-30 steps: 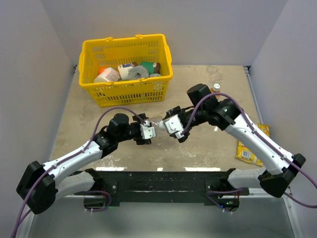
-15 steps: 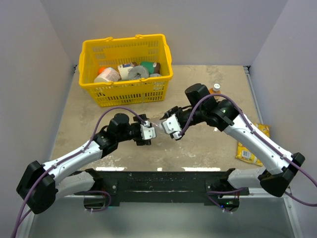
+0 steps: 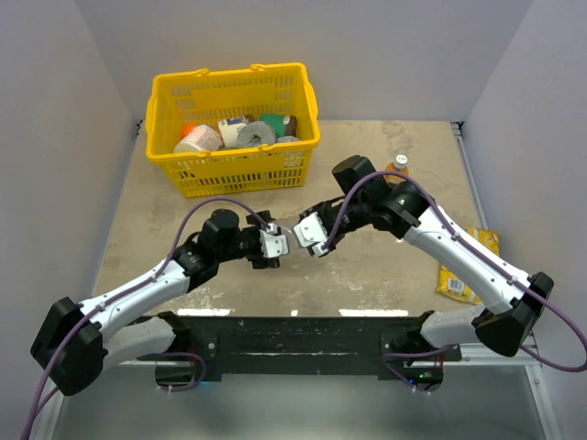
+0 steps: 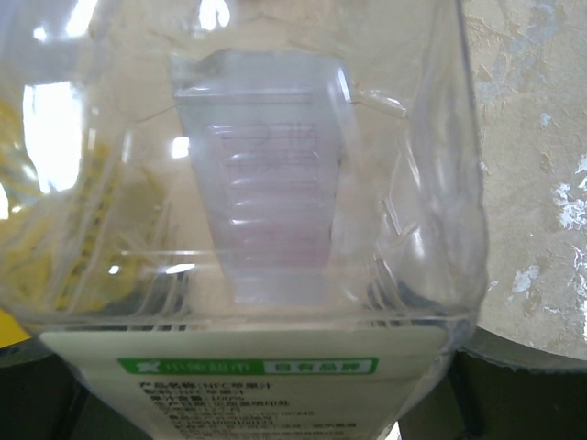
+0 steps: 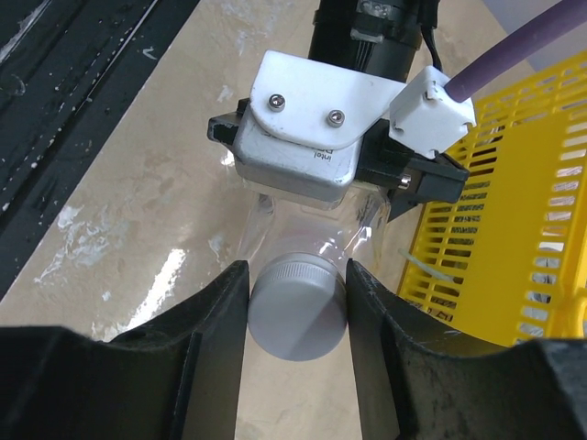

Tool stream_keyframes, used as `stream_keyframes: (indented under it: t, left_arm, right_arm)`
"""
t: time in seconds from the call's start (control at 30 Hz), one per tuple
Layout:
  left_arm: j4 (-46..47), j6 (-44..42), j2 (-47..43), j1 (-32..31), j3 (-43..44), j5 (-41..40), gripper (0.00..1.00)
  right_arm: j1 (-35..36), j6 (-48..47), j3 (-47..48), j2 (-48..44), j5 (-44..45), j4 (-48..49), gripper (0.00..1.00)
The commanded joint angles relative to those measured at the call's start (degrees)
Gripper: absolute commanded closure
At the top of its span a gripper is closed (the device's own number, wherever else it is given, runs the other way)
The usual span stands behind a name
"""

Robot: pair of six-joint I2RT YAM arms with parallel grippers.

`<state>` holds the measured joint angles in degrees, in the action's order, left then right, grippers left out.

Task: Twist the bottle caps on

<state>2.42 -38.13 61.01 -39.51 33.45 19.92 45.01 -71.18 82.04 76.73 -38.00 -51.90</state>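
The clear ribbed bottle (image 3: 288, 236) is held tilted above the table, cap end up, between my two grippers. My left gripper (image 3: 272, 246) is shut on its body. The bottle (image 4: 275, 183) fills the left wrist view, its white label at the bottom, and my fingers show at both lower corners there. My right gripper (image 3: 308, 236) is closing on a white cap (image 5: 296, 309) sitting at the bottle's mouth; the fingers (image 5: 213, 339) are on both sides of it. The left gripper (image 5: 312, 137) shows just behind the cap. The small orange bottle (image 3: 396, 171) stands at the back right with a white cap (image 3: 401, 159) on top.
A yellow basket (image 3: 174, 92) with several items stands at the back left; its side shows in the right wrist view (image 5: 523, 229). A yellow snack packet (image 3: 461, 275) lies by the right wall. The black base rail (image 3: 293, 335) runs along the near edge.
My right gripper has moved left to the cap, closing the gap to the bottle held by my left gripper. The left arm has barely moved.
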Motion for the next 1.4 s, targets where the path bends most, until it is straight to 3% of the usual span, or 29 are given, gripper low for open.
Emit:
stream_keyframes:
  t: [0.0,0.17,0.3,0.43,0.6,0.77,0.97,1.07,1.13,1.17,1.2,1.37]
  left_arm:
    - [4.09,0.25,-0.72,-0.04,2.06,1.08,1.00]
    - [5.06,0.25,-0.81,-0.13,1.79,0.73,1.00]
    - [5.41,0.25,-0.98,-0.04,1.53,0.47,1.00]
    - [6.28,0.25,-1.16,-0.05,1.27,0.21,1.00]
    - [7.25,0.07,-1.16,-0.13,1.00,-0.06,1.00]
    - [7.43,-0.37,-1.25,-0.13,0.39,-0.32,1.00]
    - [7.52,-0.80,-1.16,-0.04,0.12,-0.76,1.00]
    - [8.22,-1.16,-0.90,-0.13,0.12,-2.69,1.00]
    - [8.57,-0.90,-0.90,-0.13,0.73,-6.29,1.00]
    - [8.75,-0.72,-0.90,-0.22,1.00,-7.78,1.00]
    - [8.83,-0.89,-0.90,-0.13,1.26,-10.75,1.00]
    - [13.83,-1.42,-1.69,-0.48,1.18,-19.74,1.00]
  right_arm:
    - [0.34,-0.63,1.28,0.00,1.00,-0.48,0.57]
    - [0.34,-0.02,-1.18,-1.49,1.87,2.06,0.50]
    - [0.34,-0.28,-1.09,-1.15,2.75,1.10,0.52]
    - [0.34,0.34,-0.74,-0.79,2.84,0.57,0.61]
    - [0.34,1.48,-2.84,-2.46,3.28,3.03,0.43]
    - [0.34,2.01,-2.41,-1.85,4.42,2.69,0.47]
    - [0.34,3.94,-1.45,-1.67,3.64,3.12,0.62]
    - [0.34,3.85,0.65,-0.36,3.81,0.84,0.80]
    - [0.34,9.01,1.80,1.84,4.68,0.22,0.85]
    - [0.34,11.74,2.59,2.80,5.30,0.57,0.97]
    - [0.34,17.51,2.77,4.12,5.74,0.83,1.00]
    - [-0.45,35.56,1.72,7.03,7.76,4.17,1.00]
